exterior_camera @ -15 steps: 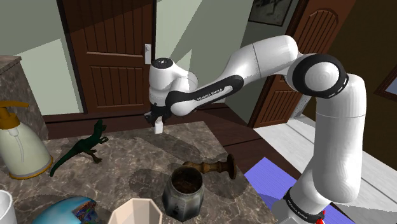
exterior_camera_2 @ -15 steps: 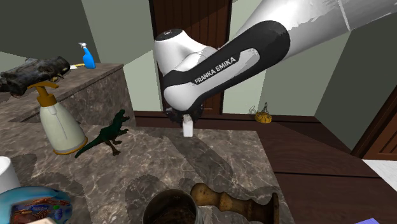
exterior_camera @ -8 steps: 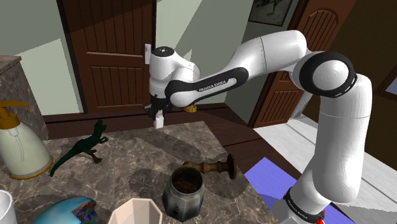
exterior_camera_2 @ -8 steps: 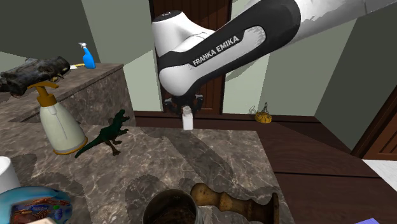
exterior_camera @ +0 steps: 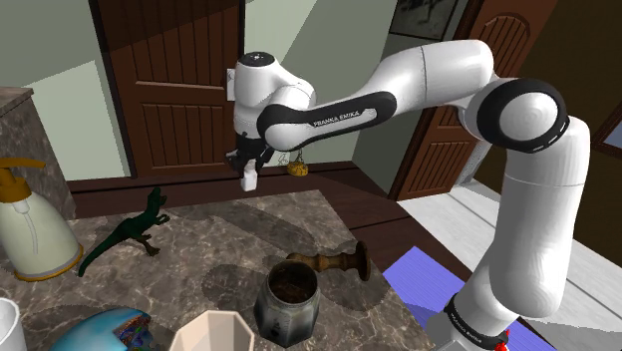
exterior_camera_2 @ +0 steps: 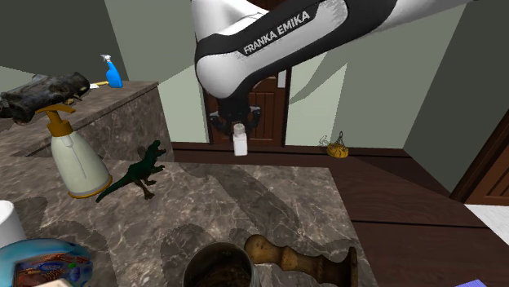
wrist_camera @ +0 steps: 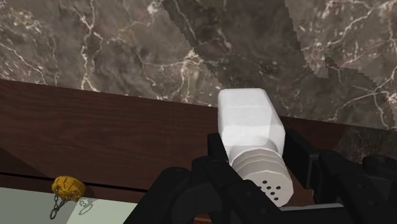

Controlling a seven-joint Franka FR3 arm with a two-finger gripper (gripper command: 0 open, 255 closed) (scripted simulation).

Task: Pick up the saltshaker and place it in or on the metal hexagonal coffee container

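- Wrist view: the gripper (wrist_camera: pixel 256 160) is clenched on the saltshaker (wrist_camera: pixel 249 124). One black finger presses each side, up near the ribbed neck just under the holed cap.
- The cap points back toward the hand and the flat base points away, down at the marble counter (wrist_camera: pixel 127 51).
- I judge the shaker small, light and rigid. It should not deform in the clamp, but its smooth white sides look slippery.
- The ribbed neck looks like the best place to hold it, and that is where the fingers sit. I would leave the hold as it is.
- In the shoulder view the saltshaker (exterior_camera: pixel 247 178) hangs in the air over the counter's far edge, clear of the stone and touching nothing but the gripper (exterior_camera: pixel 246 165).
- The arm rises from the stand, bends at a high elbow and runs its forearm toward the shoulder view's left, with the hand pointing down.
- The dark metal jar (exterior_camera: pixel 287 297) with brown contents, which I take for the coffee container, stands on the near side of the counter, well apart from the shaker. A pale faceted cup (exterior_camera: pixel 214 334) sits just beside it.
- From the second exterior view the saltshaker (exterior_camera_2: pixel 240 143) hangs roughly upright under the wrist.
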